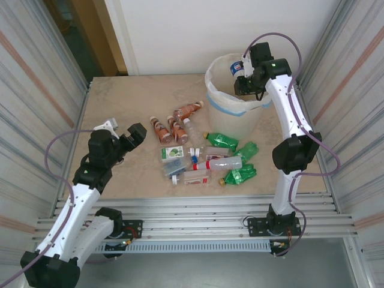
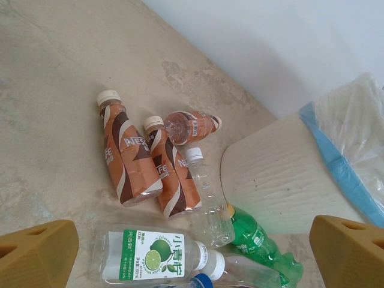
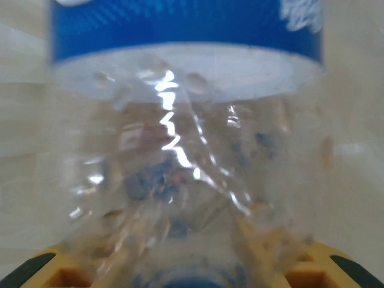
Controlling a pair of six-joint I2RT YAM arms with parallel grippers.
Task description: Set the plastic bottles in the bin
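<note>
bin [image 1: 239, 122]: upright at the far right of the table [image 1: 120, 102], near the back wall. Cream, blue band [image 1: 230, 110] below the rim, liner bag [image 2: 360, 114] folded over the rim.
blue-label bottle [image 1: 236, 68]: in the bin's mouth, at the right gripper. Clear and crumpled. In the right wrist view it sits very close and blurred, label end away from the camera, neck end between the fingers.
right gripper [image 1: 245, 83]: above the bin mouth, arm reaching up the right side of the table. Yellow fingers [image 3: 36, 273] flank the bottle's neck end. Can't tell whether they clamp it or stand slack.
green bottles [image 1: 222, 141]: three lying at the bin's near side. One is just beside the base, two are closer to the arms.
clear bottle [image 2: 207, 198]: lying between the brown ones and the bin, white cap pointing away, touching the nearest brown bottle.
brown bottles [image 2: 123, 153]: three, left of the bin. Two lie side by side with white caps pointing away. The third lies crosswise beyond them.
lime-label bottle [image 2: 159, 258]: on its side, on the near side of the brown pair.
other clear bottles [image 1: 219, 163]: in the heap between the lime-label bottle and the green ones.
left gripper [image 1: 129, 137]: over the left half of the table, aimed at the heap. Jaws spread fully, nothing between them, touching no bottle.
</note>
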